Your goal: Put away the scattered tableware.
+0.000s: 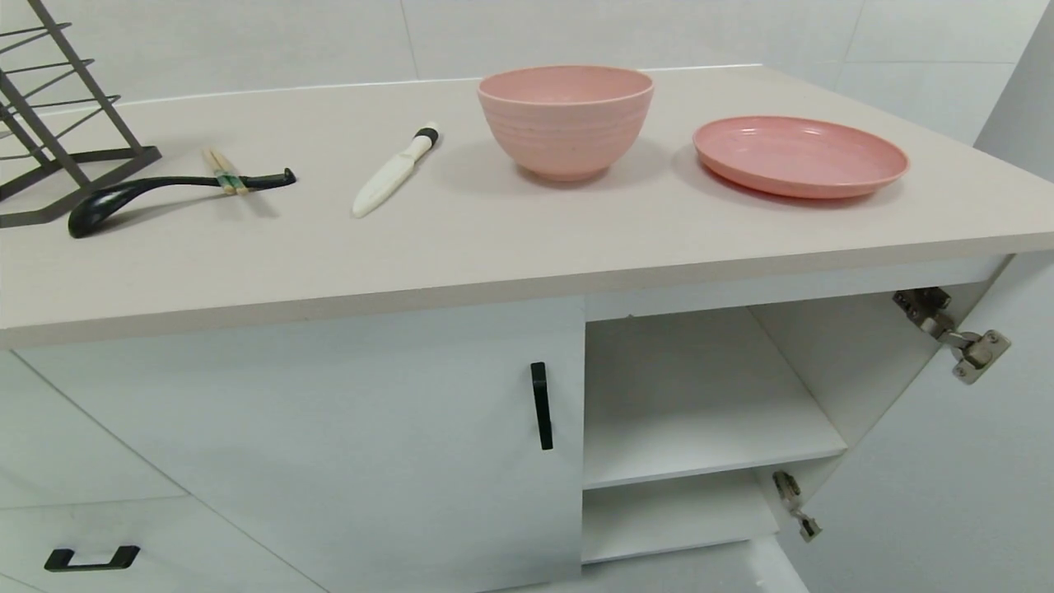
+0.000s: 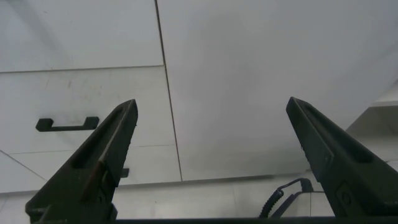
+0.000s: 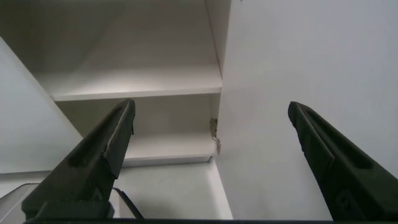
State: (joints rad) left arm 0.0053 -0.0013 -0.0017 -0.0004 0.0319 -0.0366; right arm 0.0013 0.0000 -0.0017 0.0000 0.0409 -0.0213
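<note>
The pink bowl [image 1: 566,119] stands upright on the pale countertop [image 1: 494,247], close to its back edge. To the right of the bowl, near it but not touching, lies a pink plate [image 1: 800,155]. To the left of the bowl lies a white knife [image 1: 394,171] with a black band near the end of its handle; its tip points toward the front edge. Farther left of the bowl there is a black ladle [image 1: 92,212] lying flat, and a pair of chopsticks [image 1: 224,170] lies across its handle and touches it. Farthest left of the bowl stands a dark wire rack [image 1: 58,123].

Below the bowl, under the countertop, is a white cabinet [image 1: 832,362]. Its right door [image 1: 947,461] is swung open, and a white shelf [image 1: 700,412] shows inside. The closed door [image 1: 329,428], lower than the bowl and to its left, has a black vertical handle [image 1: 541,405].

The left gripper [image 2: 211,102] has its fingers spread wide and holds nothing; it faces a white drawer front with a black drawer handle [image 2: 66,124]. The right gripper [image 3: 210,104] is also spread wide with nothing between its fingers, and it faces the inside of the open cabinet, where a metal hinge [image 3: 213,127] is seen.
</note>
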